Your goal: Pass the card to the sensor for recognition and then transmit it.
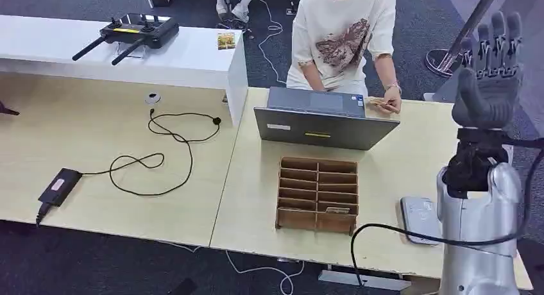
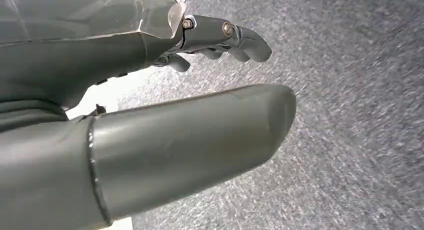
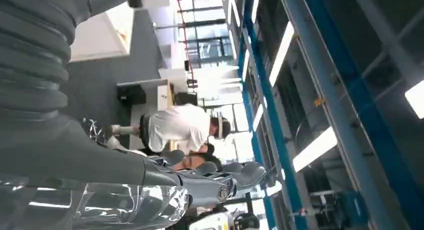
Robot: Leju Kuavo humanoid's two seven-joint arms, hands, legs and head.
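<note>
- Far left: black power brick (image 1: 59, 186) near the front edge of the left table (image 1: 77, 128). Its black cable (image 1: 157, 155) loops across the top to a small plug end (image 1: 217, 120).
- Small round puck (image 1: 153, 98) at the back of that table, just in front of the white counter (image 1: 186, 58).
- On the counter: black remote controller (image 1: 131, 32) with two antennas, and a small printed card-like square (image 1: 226, 41) near the counter's right end.
- Left hand (image 2: 215, 40): seen from the left wrist camera over grey carpet (image 2: 350, 115). Fingers slightly curled and apart, thumb (image 2: 200, 140) stretched out, nothing in it.
- Centre, right table (image 1: 398, 167): grey laptop (image 1: 324, 118), lid back towards the robot.
- Person in a white printed T-shirt (image 1: 343, 32) sits behind the laptop. One hand (image 1: 388, 102) rests by the laptop's right corner, holding a small tan object; can't tell what it is.
- Wooden slotted organizer (image 1: 317, 194) in front of the laptop, two columns of compartments. Card (image 1: 337, 210) lies flat in the right column's front compartment, untouched.
- Card sensor (image 1: 420, 219): light grey flat pad to the right of the organizer near the front edge, partly hidden by the right forearm.
- Black cable (image 1: 385, 234) curves from the table's front edge to the right arm.
- Right hand (image 1: 491, 74): raised upright well above the table at far right, fingers straight and apart, holds nothing. Well apart from both card and sensor.
</note>
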